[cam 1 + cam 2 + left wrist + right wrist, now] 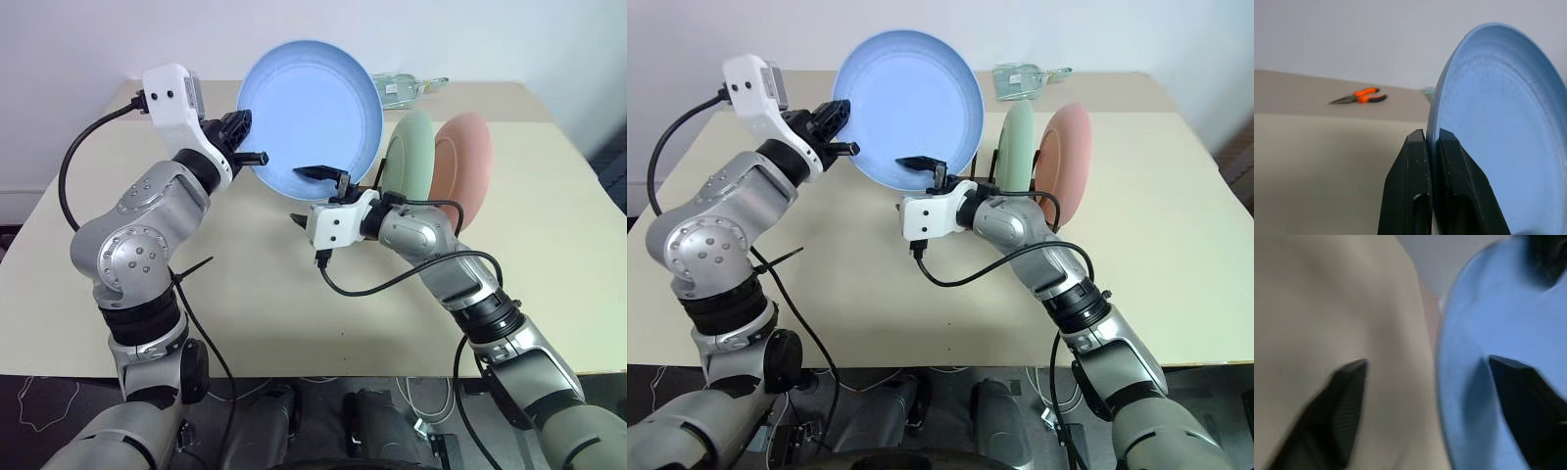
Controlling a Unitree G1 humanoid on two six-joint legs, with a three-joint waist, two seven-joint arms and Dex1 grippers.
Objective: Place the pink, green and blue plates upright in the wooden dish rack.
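I think I am in a test room or lab. In front of me is a plain tan table [245, 313] against a bare white wall [78, 39]. Orange pliers [1359, 96] lie on it. Loose cables [44, 401] lie on the floor, lower left.

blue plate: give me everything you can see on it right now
The blue plate is round, shallow, plain light blue with a matte finish and a low raised rim. It is held up on edge above the table, its hollow face toward the head camera. The left tool is shut on its rim, one finger on each face. The right tool straddles its lower edge with jaws apart, not yet closed. It sits left of the green plate and pink plate, which stand upright.
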